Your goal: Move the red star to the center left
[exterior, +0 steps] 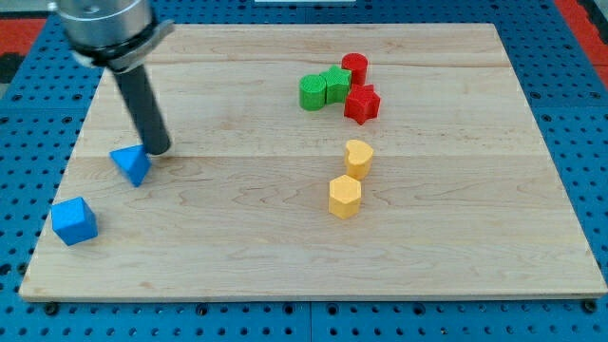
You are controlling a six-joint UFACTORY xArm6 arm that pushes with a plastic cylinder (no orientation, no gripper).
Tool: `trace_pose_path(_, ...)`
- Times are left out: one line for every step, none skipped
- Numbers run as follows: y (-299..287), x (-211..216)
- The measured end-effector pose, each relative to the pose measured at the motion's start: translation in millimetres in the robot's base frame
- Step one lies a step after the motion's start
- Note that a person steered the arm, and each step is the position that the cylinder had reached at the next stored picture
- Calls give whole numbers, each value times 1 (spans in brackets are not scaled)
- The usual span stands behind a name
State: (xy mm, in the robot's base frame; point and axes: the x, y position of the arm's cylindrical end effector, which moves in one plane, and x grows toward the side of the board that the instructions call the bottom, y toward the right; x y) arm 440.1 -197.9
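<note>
Judging from the camera view, the only 1 on hand: approach step, nothing yet pushed toward the goal. Red star (362, 104) lying toward the view's upper right, touching or nearly touching the green star (335, 84) up and to the view's left of it, with the red cylinder (354, 66) just above and the green cylinder (312, 92) farther to the view's left in the same cluster. No jaws on this rig, so no open or closed state to tell; only a rod, my tip (159, 150), well apart from the red star to the view's left, resting just beside the blue triangle (131, 163). Blue cube (73, 220) well away from the red star, down at the view's lower left near the edge of the board (237, 256). Yellow heart (358, 157) just below the red star, yellow hexagon (345, 197) below that. Next move, probably: travelling round to the red star's far side, the view's right, then pushing leftward and slightly down. Risk: dragging the green pair along, being directly in the path. Open wood between the red star and the blue triangle, plenty for the slide; goal zone close to the board's left edge and to the 2 blue blocks, so stopping short seems wise.
</note>
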Motion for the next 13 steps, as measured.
trace_pose_path(-21, 22)
trace_pose_path(19, 14)
trace_pose_path(148, 5)
trace_pose_path(227, -13)
trace_pose_path(274, -24)
trace_pose_path(332, -35)
trace_pose_path(309, -73)
trace_pose_path(267, -78)
trace_pose_path(213, -78)
trace_pose_path(271, -106)
trace_pose_path(242, -107)
trace_pose_path(192, -110)
trace_pose_path(184, -102)
